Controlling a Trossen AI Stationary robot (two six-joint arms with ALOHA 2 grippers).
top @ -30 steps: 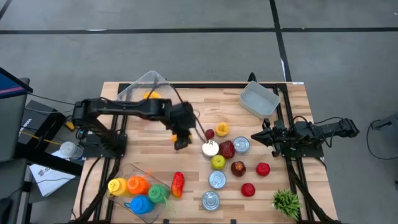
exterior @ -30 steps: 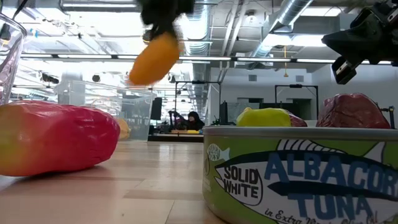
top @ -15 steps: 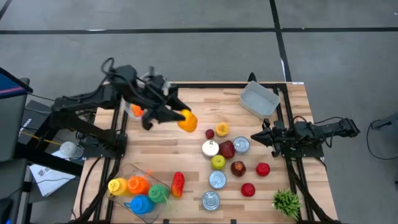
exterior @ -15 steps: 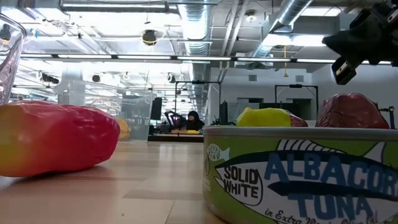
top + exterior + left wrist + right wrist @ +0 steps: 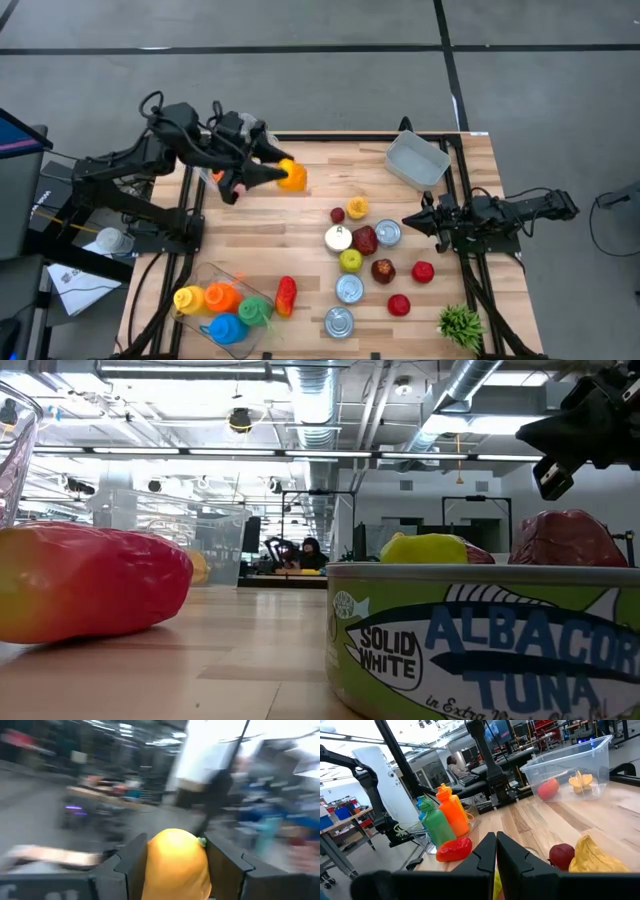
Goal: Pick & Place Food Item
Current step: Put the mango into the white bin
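1. Fingers of my left gripper (image 5: 283,176) clamp the orange fruit (image 5: 292,176), raised near the table's (image 5: 300,210) far left edge.
2. My right gripper (image 5: 408,219) waits pinched closed, empty, at the right edge.

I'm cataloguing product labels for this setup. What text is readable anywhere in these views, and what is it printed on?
"SOLID WHITE": green-labelled metal tuna can, low view.
"ALBACORE TUNA": same can, last letter of ALBACORE cut off at the picture's edge.
"in Extra...": same can, remainder too small and cropped.
Silver can tops, high view: no legible text.
Nothing else readable.
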